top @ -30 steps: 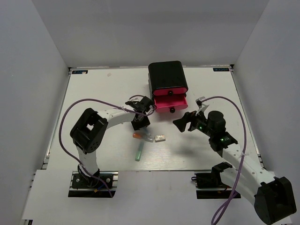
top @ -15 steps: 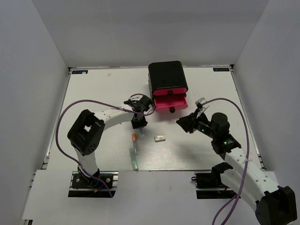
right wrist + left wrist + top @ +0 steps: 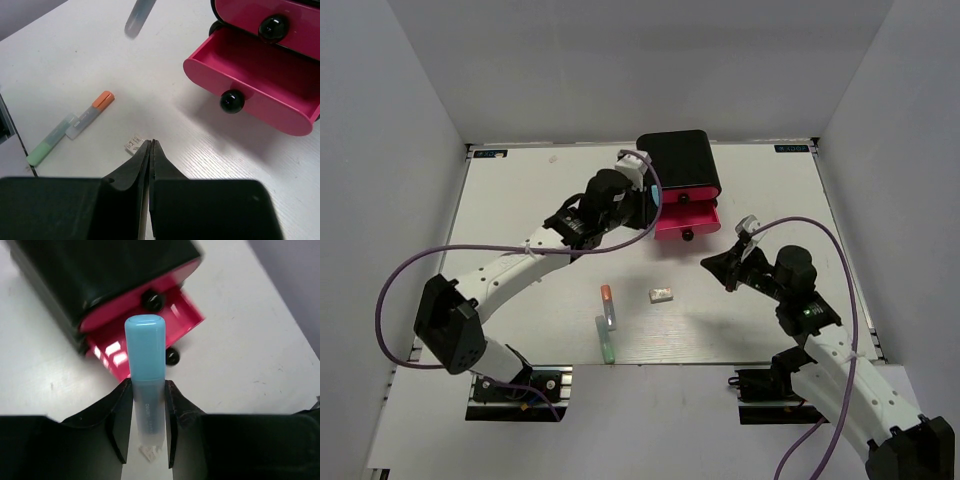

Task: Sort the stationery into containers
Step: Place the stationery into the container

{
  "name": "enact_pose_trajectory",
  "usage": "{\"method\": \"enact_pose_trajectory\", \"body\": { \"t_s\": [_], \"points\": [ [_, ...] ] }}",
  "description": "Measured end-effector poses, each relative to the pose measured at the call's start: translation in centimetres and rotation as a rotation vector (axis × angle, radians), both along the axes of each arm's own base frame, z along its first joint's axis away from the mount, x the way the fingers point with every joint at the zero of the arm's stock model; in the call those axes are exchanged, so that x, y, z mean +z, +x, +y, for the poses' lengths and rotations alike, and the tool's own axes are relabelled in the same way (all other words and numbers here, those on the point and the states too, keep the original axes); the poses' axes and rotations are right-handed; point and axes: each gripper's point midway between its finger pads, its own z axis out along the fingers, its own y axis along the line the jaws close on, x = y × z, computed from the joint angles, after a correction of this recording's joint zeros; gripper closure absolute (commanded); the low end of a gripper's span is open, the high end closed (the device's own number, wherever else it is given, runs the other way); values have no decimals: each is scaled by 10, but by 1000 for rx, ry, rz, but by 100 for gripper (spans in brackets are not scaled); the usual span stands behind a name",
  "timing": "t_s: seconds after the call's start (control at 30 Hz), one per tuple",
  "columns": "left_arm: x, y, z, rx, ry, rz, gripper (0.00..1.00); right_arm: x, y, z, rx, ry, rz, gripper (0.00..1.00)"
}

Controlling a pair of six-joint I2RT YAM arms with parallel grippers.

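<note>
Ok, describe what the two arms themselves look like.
The left arm and the right arm both have white links joined by bulky black joints. A loose purple cable loops alongside each one. The fingers are matte black and taper towards the tips.

The left gripper (image 3: 148,390) has lifted from the sticks at mid-table and swung toward the far edge, now beside the black cabinet (image 3: 678,160), with the light blue stick (image 3: 145,355) clamped in it. The orange stick (image 3: 609,306) and teal stick (image 3: 605,340) have shifted slightly toward the near edge.
</note>
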Motion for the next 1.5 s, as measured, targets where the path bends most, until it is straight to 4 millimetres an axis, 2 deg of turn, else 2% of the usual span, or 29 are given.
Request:
{"method": "enact_pose_trajectory", "body": {
  "t_s": [0.07, 0.17, 0.3, 0.4, 0.5, 0.63, 0.83, 0.9, 1.0, 1.33, 1.5],
  "points": [
    [21, 3, -13, -101, -12, -120, 89, -1, -1, -1, 1, -9, -4, 97],
    [27, 12, -30, -208, 19, -228, 89, -1, -2, -3, -1, -20, -14, 97],
    [21, 34, -54, -298, 83, -314, 86, 0, -2, -6, -15, -27, -30, 97],
    [4, 48, -63, -328, 142, -343, 85, 3, -2, -10, -31, -32, -48, 97],
    [-15, 55, -63, -341, 197, -348, 85, 5, -3, -12, -42, -28, -61, 97],
    [-27, 61, -64, -351, 237, -366, 80, -3, -7, -15, -49, -34, -51, 93],
    [-31, 67, -66, -351, 255, -383, 65, -12, -9, -16, -47, -45, -34, 80],
    [-32, 68, -66, -350, 258, -384, 57, -11, -9, -16, -47, -45, -37, 78],
    [-31, 68, -66, -347, 259, -386, 52, -12, -9, -15, -44, -46, -36, 77],
    [-30, 66, -68, -347, 259, -390, 49, -13, -9, -14, -35, -51, -35, 71],
    [-20, 65, -68, -337, 244, -402, 49, -16, -10, -13, -8, -72, -51, 66]
  ]
}}
